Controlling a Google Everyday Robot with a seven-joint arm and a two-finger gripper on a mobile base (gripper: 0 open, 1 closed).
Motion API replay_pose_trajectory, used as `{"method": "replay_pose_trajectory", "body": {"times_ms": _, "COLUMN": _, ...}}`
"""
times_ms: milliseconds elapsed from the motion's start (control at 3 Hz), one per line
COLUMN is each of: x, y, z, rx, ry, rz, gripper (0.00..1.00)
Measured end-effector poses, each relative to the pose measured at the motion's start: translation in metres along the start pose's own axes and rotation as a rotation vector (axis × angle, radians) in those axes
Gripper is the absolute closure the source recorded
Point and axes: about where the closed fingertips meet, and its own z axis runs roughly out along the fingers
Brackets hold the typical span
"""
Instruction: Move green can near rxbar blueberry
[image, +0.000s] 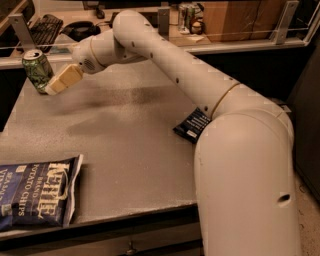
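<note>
The green can (36, 69), mottled green with a silver top, stands upright at the far left corner of the grey table (125, 140). My gripper (51, 89), with tan tips, is stretched across the table and sits right at the can's lower right side, touching or nearly touching it. The rxbar blueberry (191, 125), a flat dark navy wrapper with white text, lies near the table's right edge, partly hidden behind my arm (200, 85). It is far from the can.
A large blue potato chips bag (37, 192) lies at the table's front left corner. Behind the table a glass rail (240, 42) fronts a desk with a keyboard (45, 27) and cans (187, 15).
</note>
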Motion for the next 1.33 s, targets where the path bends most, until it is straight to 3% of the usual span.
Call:
{"method": "replay_pose_trajectory", "body": {"times_ms": 667, "x": 0.008, "y": -0.013, "z": 0.038, "rx": 0.031, "ry": -0.009, "rz": 0.069, "gripper": 0.00}}
{"method": "replay_pose_trajectory", "body": {"times_ms": 1333, "x": -0.002, "y": -0.028, "z": 0.061, "rx": 0.048, "ry": -0.059, "rz": 0.087, "gripper": 0.47}}
